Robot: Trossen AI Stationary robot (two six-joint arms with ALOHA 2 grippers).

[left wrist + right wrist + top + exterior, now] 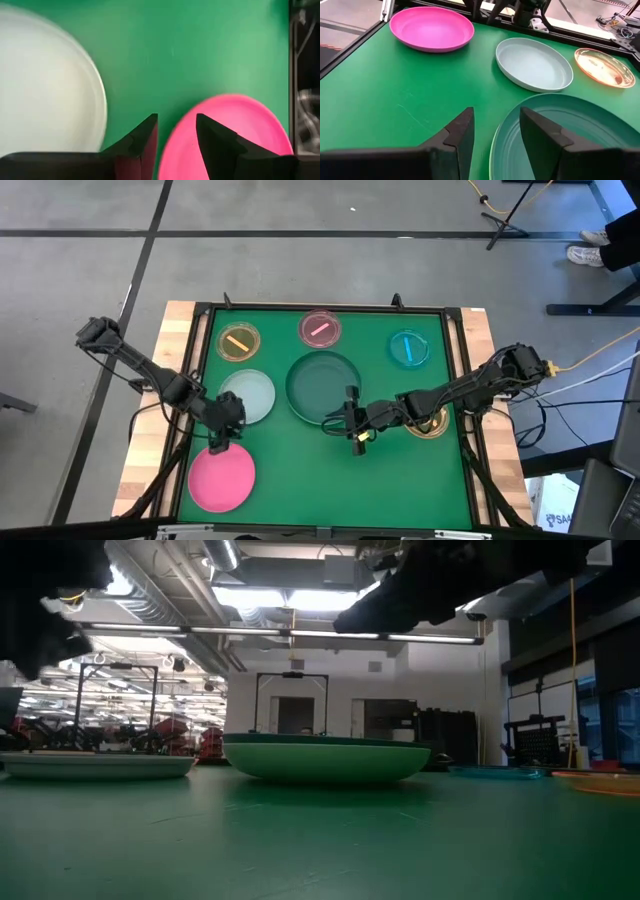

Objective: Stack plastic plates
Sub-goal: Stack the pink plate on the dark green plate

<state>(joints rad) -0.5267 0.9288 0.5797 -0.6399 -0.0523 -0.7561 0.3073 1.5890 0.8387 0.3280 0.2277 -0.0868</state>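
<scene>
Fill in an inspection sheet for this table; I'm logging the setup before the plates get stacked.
Surface: green mat in a black frame on a wooden table.
Job's things: dark green plate at centre; pale plate and pink plate on the left; small orange plate, small pink plate and small blue plate along the far edge; an amber plate under the right arm. None stacked.
Clutter: nothing seen.
Grippers: left gripper open over the pink plate's rim; right gripper open at the dark green plate's rim.
Cables: yellow cable on the right.
Surroundings: a person's shoe, far right.
</scene>
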